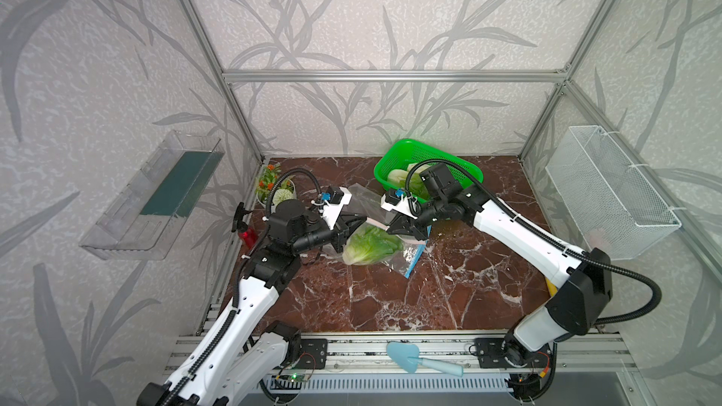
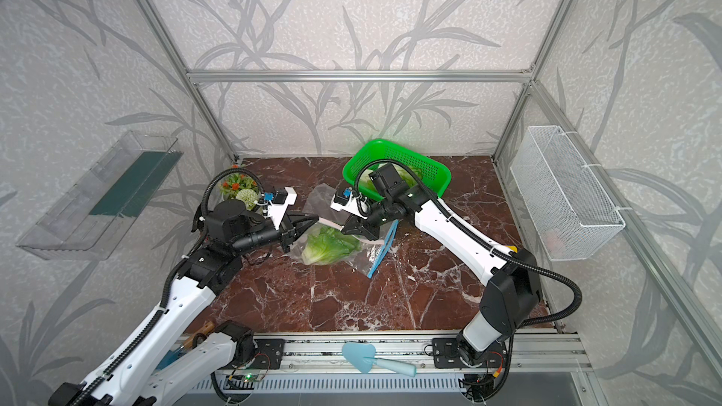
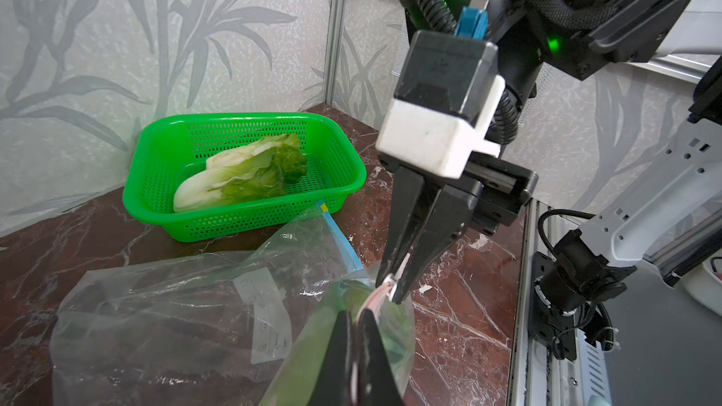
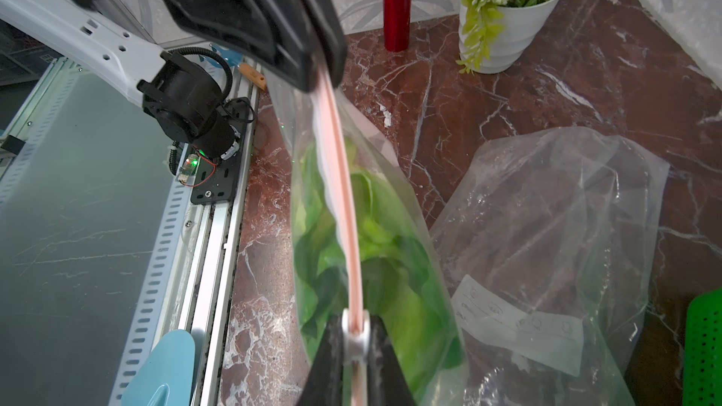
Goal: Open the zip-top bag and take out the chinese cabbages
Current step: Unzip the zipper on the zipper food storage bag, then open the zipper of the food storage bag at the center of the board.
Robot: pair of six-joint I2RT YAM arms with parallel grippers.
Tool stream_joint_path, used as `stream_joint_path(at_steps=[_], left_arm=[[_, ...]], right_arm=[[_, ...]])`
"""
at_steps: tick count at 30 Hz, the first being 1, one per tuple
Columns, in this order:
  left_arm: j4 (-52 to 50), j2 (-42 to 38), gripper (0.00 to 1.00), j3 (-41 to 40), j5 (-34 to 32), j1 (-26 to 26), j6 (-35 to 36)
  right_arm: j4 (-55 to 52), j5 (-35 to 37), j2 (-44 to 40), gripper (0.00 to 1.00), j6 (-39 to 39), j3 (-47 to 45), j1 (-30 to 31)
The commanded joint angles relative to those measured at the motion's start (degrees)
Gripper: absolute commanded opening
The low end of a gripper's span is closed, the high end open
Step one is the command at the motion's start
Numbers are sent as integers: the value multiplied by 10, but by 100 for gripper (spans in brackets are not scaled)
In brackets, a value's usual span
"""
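Gripping, both top views: left gripper (image 1: 362, 221) and right gripper (image 1: 389, 230) each clamped on the pink zip strip (image 1: 377, 223) of the bag (image 1: 375, 236), tips near each other, over the middle of the table (image 1: 390, 306).
Risk, top views: the left pinch sits at the strip's end. If the right pulls along the zip harder than that pinch holds, the strip could slip out and the bag drag sideways instead of opening.
Cabbage, top views: one cabbage (image 1: 369, 249) inside the bag, below the strip, seemingly resting on the table. It is paler toward the left gripper, deeper green toward the right.
Basket, top views: green basket (image 2: 410, 158) at the back wall, contents mostly hidden by the right arm.
Grip, left wrist: left gripper (image 3: 355, 318) shut on strip and bunched film. Right gripper (image 3: 392, 292) closed to a point on the strip at a small white piece (image 3: 390, 281), likely the slider.
Cabbages, left wrist: two cabbages (image 3: 242, 177) side by side in the basket, white stems, crinkly green leaves. Judged two out, one to go.
Spare bag, left wrist: spare bag (image 3: 176, 306) with blue strip (image 3: 342, 236) lies flat between basket and held bag; looks empty.
Strip, right wrist: one unbroken pink band from right gripper (image 4: 353, 331) to left gripper (image 4: 326, 85), slightly bowed. Mouth judged not yet open.
Risk, right wrist: leaves press against the zip, so the slider could catch a leaf or the thin film, then jam or tear.
Cabbage, right wrist: crinkled green leaves fill the bag either side of the strip; stem end not visible.
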Motion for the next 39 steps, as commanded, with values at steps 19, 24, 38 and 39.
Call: stream_joint_path(at_steps=[19, 24, 38, 39], left_arm=[[4, -28, 0, 27, 24, 64, 2], [6, -27, 0, 25, 25, 72, 2], [42, 3, 0, 31, -59, 33, 35], [42, 9, 0, 35, -74, 23, 45]], right_arm=[[-110, 101, 1, 0, -103, -40, -85], [-125, 144, 2, 0, -111, -42, -86], [88, 92, -7, 0, 43, -46, -78], [96, 92, 4, 0, 50, -27, -71]])
